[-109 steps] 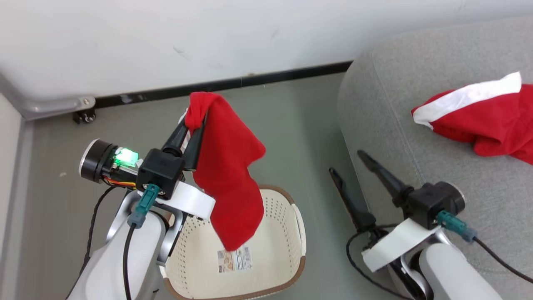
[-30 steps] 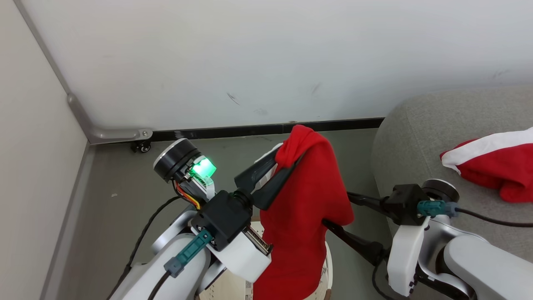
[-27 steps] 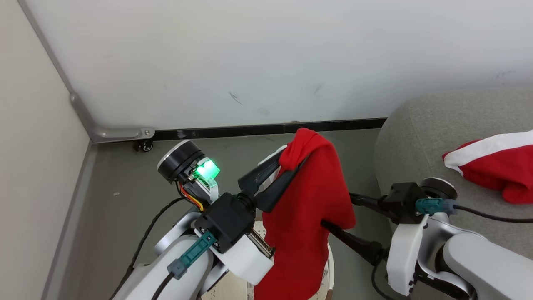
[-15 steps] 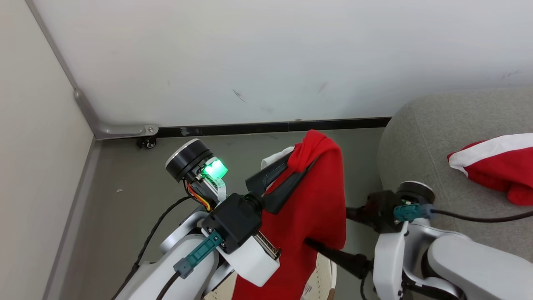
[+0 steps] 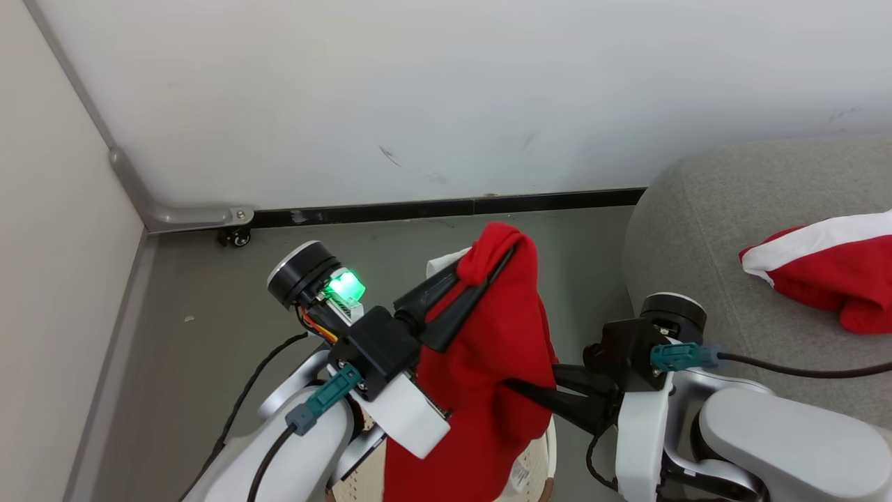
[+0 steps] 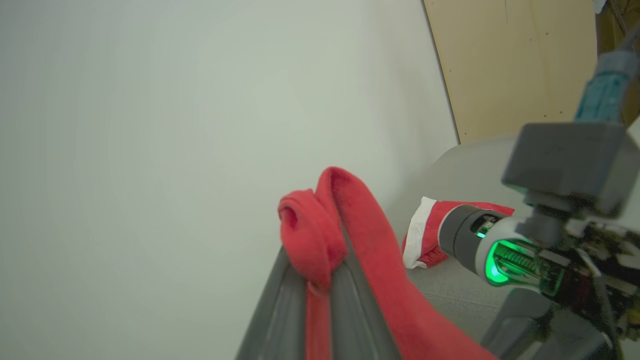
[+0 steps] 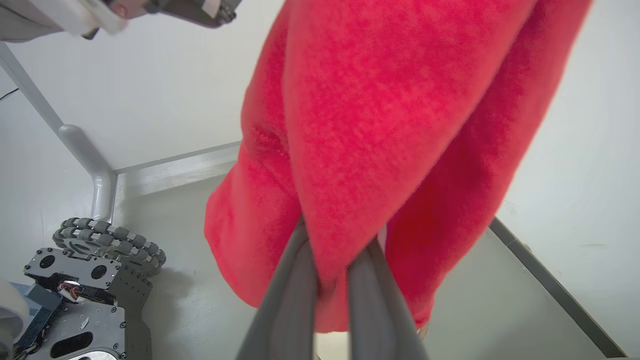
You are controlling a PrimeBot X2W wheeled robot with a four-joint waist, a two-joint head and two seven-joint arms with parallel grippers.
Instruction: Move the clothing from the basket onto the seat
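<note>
Red garment (image 5: 488, 376) aloft over cream basket (image 5: 535, 457); white-striped garment (image 5: 822, 279) in a heap on grey seat (image 5: 697, 209).

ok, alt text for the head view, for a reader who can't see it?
Both grippers hold one red garment in the air above the basket, the left gripper shut on its top fold, the right gripper shut on its lower side. A second red-and-white garment lies on the grey seat at right.

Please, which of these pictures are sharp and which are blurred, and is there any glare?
Head view: evenly lit and sharp; the left wrist's green light glows brightly. Left wrist view: the fingers and the right arm's green light near the lens are soft. Right wrist view: the held red garment is close and sharp.
</note>
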